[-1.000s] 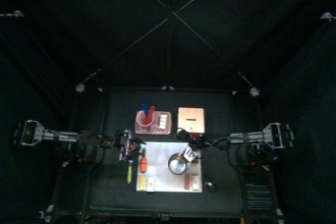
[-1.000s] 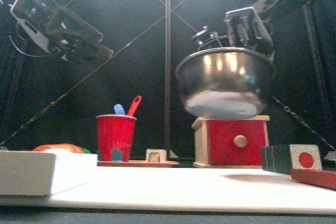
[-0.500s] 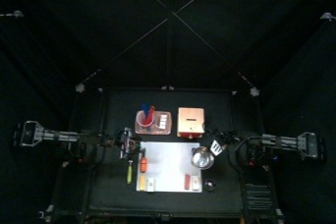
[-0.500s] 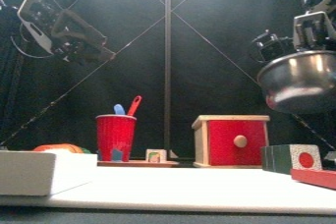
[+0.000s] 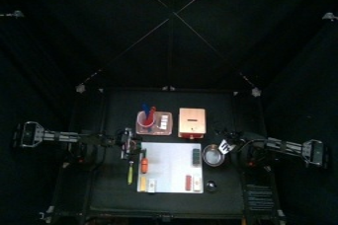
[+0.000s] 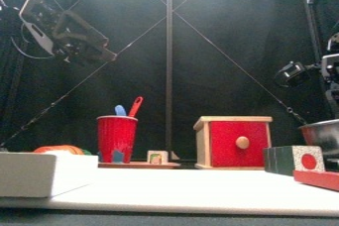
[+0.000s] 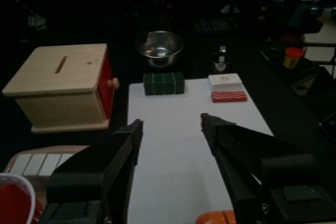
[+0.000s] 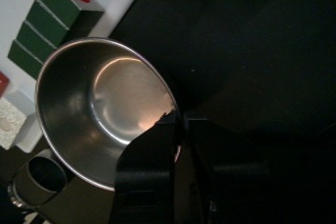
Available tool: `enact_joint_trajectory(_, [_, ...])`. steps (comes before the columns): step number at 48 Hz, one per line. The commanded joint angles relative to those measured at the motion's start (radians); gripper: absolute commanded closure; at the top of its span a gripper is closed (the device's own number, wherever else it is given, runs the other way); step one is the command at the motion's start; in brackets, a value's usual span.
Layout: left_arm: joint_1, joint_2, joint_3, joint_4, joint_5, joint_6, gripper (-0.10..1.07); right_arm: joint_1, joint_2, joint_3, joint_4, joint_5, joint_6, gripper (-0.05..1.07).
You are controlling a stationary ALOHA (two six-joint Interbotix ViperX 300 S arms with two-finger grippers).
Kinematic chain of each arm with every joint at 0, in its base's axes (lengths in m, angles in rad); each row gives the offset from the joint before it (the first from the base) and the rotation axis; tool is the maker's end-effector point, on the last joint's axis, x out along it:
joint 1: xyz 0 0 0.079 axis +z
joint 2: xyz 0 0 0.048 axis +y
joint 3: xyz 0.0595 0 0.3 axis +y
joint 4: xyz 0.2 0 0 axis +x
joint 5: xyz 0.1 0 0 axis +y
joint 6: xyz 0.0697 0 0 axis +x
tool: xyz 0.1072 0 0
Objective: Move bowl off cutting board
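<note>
Jaws of my right gripper (image 8: 168, 130) pinch the rim of the bowl (image 8: 98, 105); one finger sits inside the wall, clear in the right wrist view. Left gripper (image 7: 168, 135) hangs with jaws spread wide and empty above the cutting board (image 7: 178, 144).

Top view: bowl (image 5: 212, 155) at centre-right of frame, just past the cutting board's (image 5: 165, 168) right edge, over black table (image 5: 113, 106). Front view: bowl (image 6: 322, 134) low at right edge, near table height. Judgement: transfer essentially done; set-down and release remain.

Whether the bowl touches the table, no view settles. The left wrist view shows the bowl (image 7: 160, 44) beyond the board's far end.
</note>
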Motion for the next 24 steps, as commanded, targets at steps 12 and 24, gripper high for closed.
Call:
enact_joint_trajectory(12, [0.008, -0.002, -0.02, -0.017, -0.006, 0.0, 0.11, -0.005, 0.034, 0.032, -0.031, -0.11, -0.002, 0.43])
enact_joint_trajectory(24, [0.008, -0.002, -0.021, -0.021, -0.006, 0.002, 0.11, -0.005, 0.046, 0.028, -0.031, -0.11, 0.0, 0.24])
